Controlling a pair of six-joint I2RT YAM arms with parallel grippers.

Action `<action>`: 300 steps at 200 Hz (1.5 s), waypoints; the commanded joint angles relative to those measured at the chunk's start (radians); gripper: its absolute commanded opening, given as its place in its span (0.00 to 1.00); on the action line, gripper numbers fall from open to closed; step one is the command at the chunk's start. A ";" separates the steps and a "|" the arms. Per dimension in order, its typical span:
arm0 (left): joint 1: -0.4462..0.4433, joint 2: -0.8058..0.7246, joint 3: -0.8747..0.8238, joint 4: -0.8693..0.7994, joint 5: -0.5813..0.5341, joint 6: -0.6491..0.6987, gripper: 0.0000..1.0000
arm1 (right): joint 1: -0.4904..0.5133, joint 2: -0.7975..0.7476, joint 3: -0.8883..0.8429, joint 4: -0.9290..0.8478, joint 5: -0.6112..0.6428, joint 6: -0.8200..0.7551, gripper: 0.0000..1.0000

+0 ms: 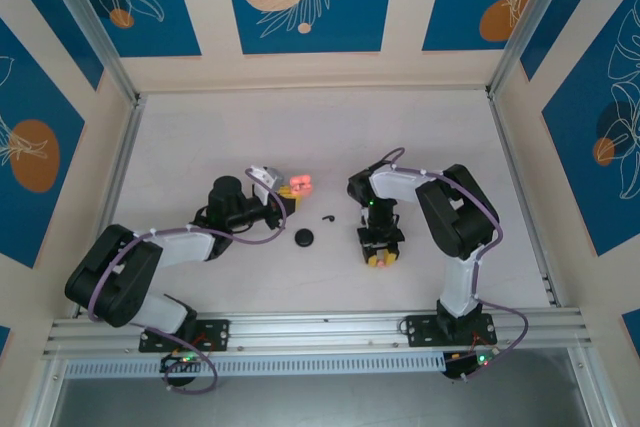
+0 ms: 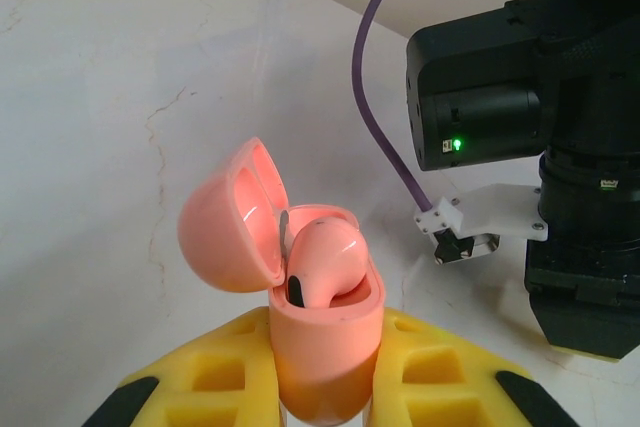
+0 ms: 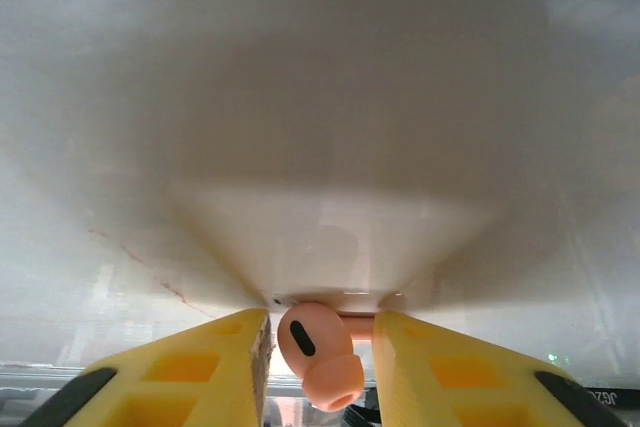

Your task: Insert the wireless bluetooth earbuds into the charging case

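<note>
Left gripper (image 1: pixel 290 188): closed on the pink charging case (image 2: pixel 322 347), which stands upright between its yellow fingers (image 2: pixel 440 372). The case sits near the centre of the white table (image 1: pixel 200 137), and in the top view it glows pink-red at the gripper tip.

Case lid (image 2: pixel 225 237): open, hinged back to the left in the left wrist view. One pale pink earbud (image 2: pixel 325 257) is seated in the case body, with its rounded head above the rim and a black oval mark facing the camera.

Right gripper (image 3: pixel 320 332): jaws narrow, pointed down at the table, to the right of the case and well apart from it. A second pale pink earbud (image 3: pixel 318 352) lies between the yellow fingers (image 3: pixel 440 367). A thin gap shows on each side of it, so it cannot be told whether the jaws grip it.

On the table between the two grippers: a tiny black comma-shaped bud (image 1: pixel 328 217) and, just nearer the arm bases, a small black round item (image 1: pixel 304 238). The two lie apart from each other, and neither gripper touches them.

The right arm housing (image 2: pixel 500 97) shows a lit green indicator in the left wrist view
</note>
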State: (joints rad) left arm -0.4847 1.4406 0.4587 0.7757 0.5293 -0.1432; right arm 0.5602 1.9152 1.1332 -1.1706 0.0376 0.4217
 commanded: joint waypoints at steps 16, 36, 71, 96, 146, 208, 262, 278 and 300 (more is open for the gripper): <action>-0.002 -0.025 0.006 0.000 0.005 0.030 0.14 | -0.039 -0.009 -0.031 0.025 -0.018 0.065 0.27; -0.002 -0.026 0.006 -0.001 0.003 0.031 0.14 | -0.069 -0.024 -0.047 0.049 -0.034 0.093 0.25; -0.002 -0.026 0.009 -0.003 0.005 0.033 0.14 | -0.134 -0.063 -0.087 0.124 -0.087 0.171 0.22; -0.002 -0.027 0.008 -0.003 0.003 0.033 0.14 | -0.159 -0.078 -0.103 0.162 -0.114 0.222 0.21; -0.008 0.003 -0.006 0.066 0.014 0.015 0.14 | -0.172 -0.195 -0.119 0.266 -0.153 0.290 0.19; -0.050 0.109 -0.038 0.327 0.041 -0.039 0.13 | -0.169 -0.431 -0.115 0.587 -0.266 0.342 0.18; -0.079 0.172 -0.005 0.430 0.019 -0.024 0.13 | -0.158 -0.530 -0.142 0.908 -0.418 0.438 0.19; -0.083 0.181 -0.003 0.457 0.004 -0.013 0.13 | -0.149 -0.536 -0.166 0.995 -0.456 0.487 0.19; -0.090 0.187 -0.002 0.480 -0.001 0.006 0.13 | -0.136 -0.539 -0.190 1.084 -0.492 0.538 0.19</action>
State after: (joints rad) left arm -0.5617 1.6188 0.4347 1.1610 0.5373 -0.1711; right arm 0.4072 1.3952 0.9794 -0.2398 -0.3607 0.8703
